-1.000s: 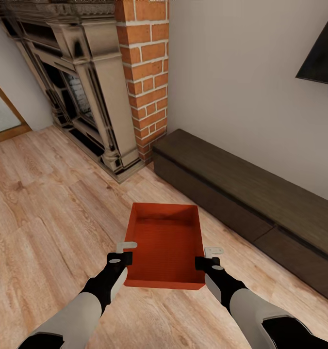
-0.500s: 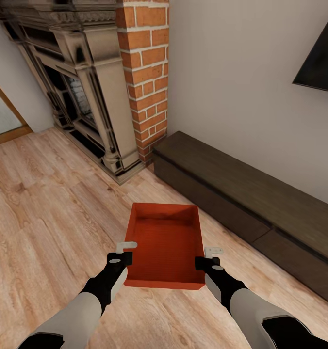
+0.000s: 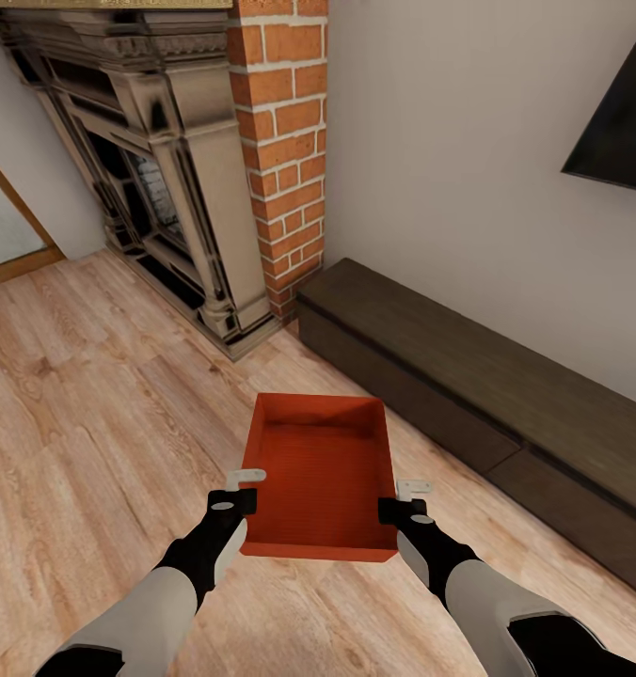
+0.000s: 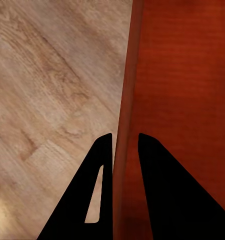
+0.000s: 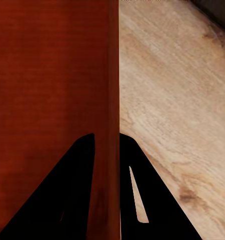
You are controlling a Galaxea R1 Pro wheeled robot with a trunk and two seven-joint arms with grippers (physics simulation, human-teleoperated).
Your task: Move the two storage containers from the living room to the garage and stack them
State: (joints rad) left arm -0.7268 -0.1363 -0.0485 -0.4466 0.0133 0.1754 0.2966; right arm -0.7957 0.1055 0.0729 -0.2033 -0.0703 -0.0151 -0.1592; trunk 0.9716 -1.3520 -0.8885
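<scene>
An orange-red open storage container point(image 3: 323, 470) hangs in front of me above the light wood plank floor point(image 3: 92, 423) of the living room. My left gripper point(image 3: 246, 481) is shut on its left side wall and my right gripper point(image 3: 410, 491) is shut on its right side wall. In the left wrist view the thin container wall point(image 4: 126, 90) runs between the two dark fingers of the left gripper point(image 4: 125, 145). In the right wrist view the container wall point(image 5: 111, 75) likewise runs between the fingers of the right gripper point(image 5: 107, 139). A second container is out of view.
An ornate fireplace point(image 3: 158, 188) and a red brick chimney point(image 3: 285, 141) stand ahead at the left. A long dark low bench point(image 3: 469, 385) runs along the wall at the right, under a black TV point(image 3: 614, 122). A doorway point(image 3: 3, 226) opens at the far left.
The whole picture has shifted slightly: fireplace, bench and TV sit a little differently, so the camera moved. The container and both grippers keep their place in the view.
</scene>
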